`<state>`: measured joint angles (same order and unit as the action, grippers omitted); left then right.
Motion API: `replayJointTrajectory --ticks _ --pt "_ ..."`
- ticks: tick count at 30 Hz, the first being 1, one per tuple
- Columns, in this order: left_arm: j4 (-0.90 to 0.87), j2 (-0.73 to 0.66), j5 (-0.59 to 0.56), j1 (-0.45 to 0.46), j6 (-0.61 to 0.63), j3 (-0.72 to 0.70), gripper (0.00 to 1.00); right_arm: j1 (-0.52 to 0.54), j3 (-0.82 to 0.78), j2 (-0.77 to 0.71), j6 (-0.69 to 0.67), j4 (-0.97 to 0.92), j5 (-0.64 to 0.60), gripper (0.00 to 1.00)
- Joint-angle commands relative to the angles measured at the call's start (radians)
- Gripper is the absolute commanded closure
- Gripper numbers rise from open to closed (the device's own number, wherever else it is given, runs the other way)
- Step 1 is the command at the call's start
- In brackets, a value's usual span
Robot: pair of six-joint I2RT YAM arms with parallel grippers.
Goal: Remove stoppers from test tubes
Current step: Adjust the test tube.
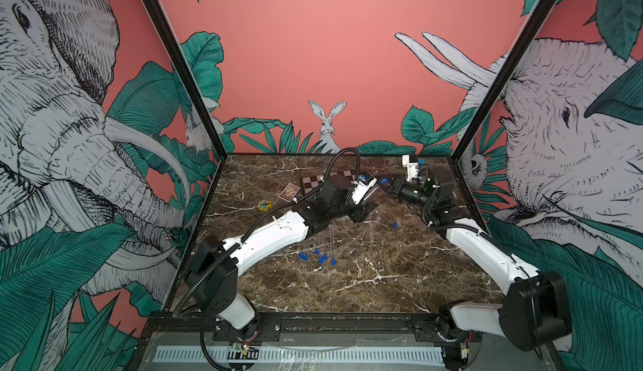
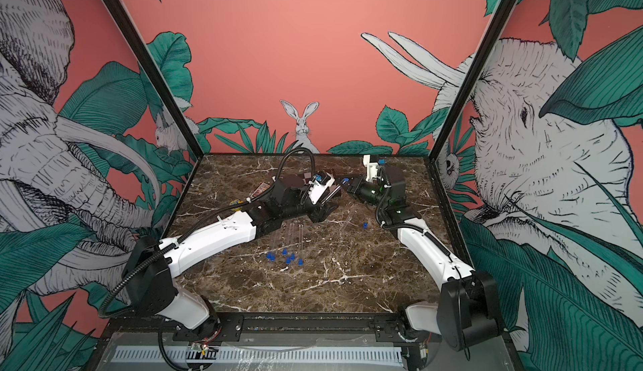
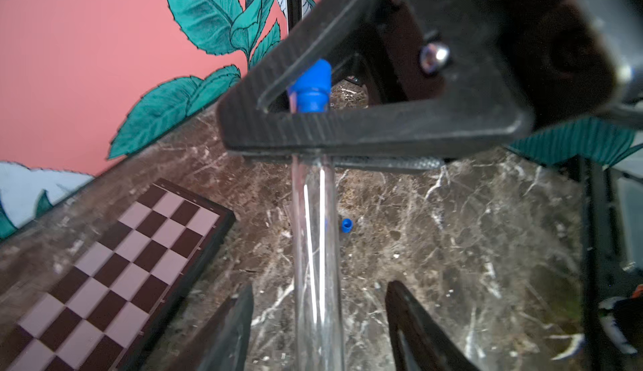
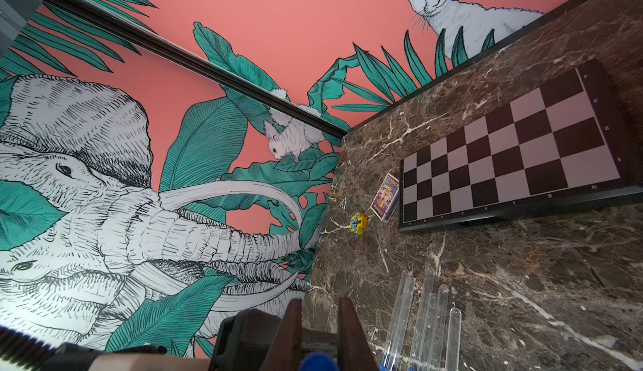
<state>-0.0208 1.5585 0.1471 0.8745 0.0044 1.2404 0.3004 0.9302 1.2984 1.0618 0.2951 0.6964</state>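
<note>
In the left wrist view a clear test tube (image 3: 315,247) runs lengthwise between the fingers of my left gripper (image 3: 320,285). The jaws stand open, with a gap on each side of the glass. A blue stopper (image 3: 311,87) sits at the tube's far end, and my right gripper (image 1: 384,182) is shut on it. The right wrist view shows the same stopper (image 4: 318,362) wedged between the right gripper's (image 4: 320,301) fingers. In both top views the two grippers meet above the table's back middle. Several more tubes (image 1: 330,244) and loose stoppers (image 1: 318,256) lie on the marble.
A chessboard (image 1: 315,183) lies at the back, with a small card box (image 1: 288,191) and a yellow toy piece (image 1: 264,205) to its left. A single loose stopper (image 1: 395,225) rests right of centre, near another tube (image 2: 348,219).
</note>
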Motion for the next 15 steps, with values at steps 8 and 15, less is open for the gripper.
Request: replayJointTrajectory --ticks 8,15 --pt "-0.053 0.014 0.032 0.002 0.026 0.055 0.79 0.005 0.038 -0.037 -0.026 0.000 0.021 1.00" --pt "-0.079 0.012 0.054 0.001 0.040 0.058 0.95 -0.008 0.038 -0.076 -0.061 -0.039 -0.071 0.53"
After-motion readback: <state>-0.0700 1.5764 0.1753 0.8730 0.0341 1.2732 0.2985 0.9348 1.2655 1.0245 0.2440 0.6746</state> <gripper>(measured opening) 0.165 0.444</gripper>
